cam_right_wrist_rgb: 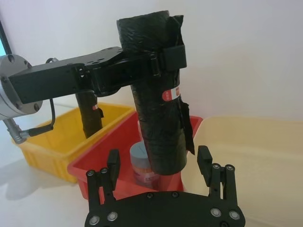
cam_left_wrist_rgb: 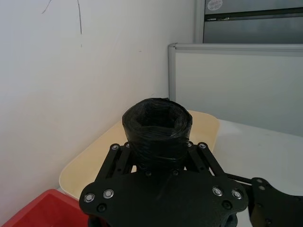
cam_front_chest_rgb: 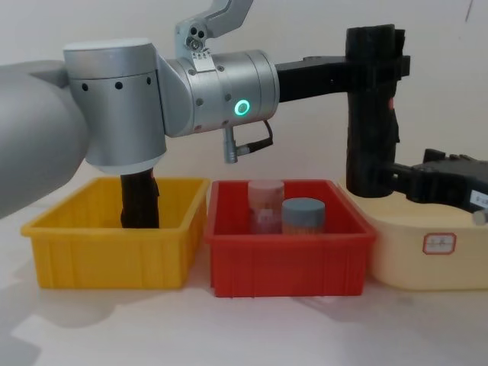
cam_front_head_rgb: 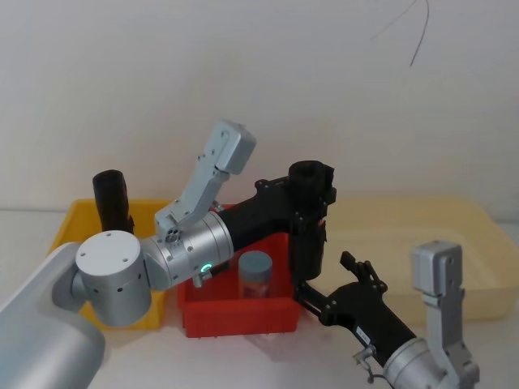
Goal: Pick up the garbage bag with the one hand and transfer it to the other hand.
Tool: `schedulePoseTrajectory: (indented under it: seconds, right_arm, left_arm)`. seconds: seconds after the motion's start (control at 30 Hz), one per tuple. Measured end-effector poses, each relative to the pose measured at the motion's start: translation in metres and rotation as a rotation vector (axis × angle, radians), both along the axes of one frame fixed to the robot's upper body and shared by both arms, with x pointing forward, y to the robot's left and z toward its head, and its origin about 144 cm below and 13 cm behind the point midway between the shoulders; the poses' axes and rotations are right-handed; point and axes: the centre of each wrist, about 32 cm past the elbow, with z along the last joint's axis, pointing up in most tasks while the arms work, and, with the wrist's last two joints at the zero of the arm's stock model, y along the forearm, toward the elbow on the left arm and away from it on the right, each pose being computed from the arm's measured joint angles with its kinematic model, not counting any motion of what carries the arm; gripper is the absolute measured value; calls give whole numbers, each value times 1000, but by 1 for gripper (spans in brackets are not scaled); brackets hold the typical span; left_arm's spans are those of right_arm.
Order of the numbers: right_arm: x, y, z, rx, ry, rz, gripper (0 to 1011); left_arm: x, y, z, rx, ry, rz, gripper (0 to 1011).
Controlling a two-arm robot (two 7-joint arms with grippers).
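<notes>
One bag (cam_front_chest_rgb: 371,145), apparently within left gripper (cam_front_chest_rgb: 372,72)

White wall (cam_front_head_rgb: 243,65); pale tabletop (cam_front_chest_rgb: 244,335); grey-framed panel (cam_left_wrist_rgb: 236,85).

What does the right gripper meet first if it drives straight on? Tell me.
Most likely the lower end of the tall black cylindrical roll of garbage bags, held upright by the left gripper; the right gripper, fingers open, flanks it.

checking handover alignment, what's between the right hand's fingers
The lower end of the garbage bag, gripped higher up by the left hand. The right wrist view shows the right hand's open fingers either side of it.
</notes>
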Motion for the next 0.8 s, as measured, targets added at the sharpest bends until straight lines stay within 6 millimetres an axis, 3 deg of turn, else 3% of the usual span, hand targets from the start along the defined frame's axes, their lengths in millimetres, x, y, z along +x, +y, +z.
schedulePoseTrajectory:
  seconds: [0.8]
  right_arm:
    - [44,9,2,-38,-30,32,1000]
  left_arm:
    - [0,0,0,1,1,0,392]
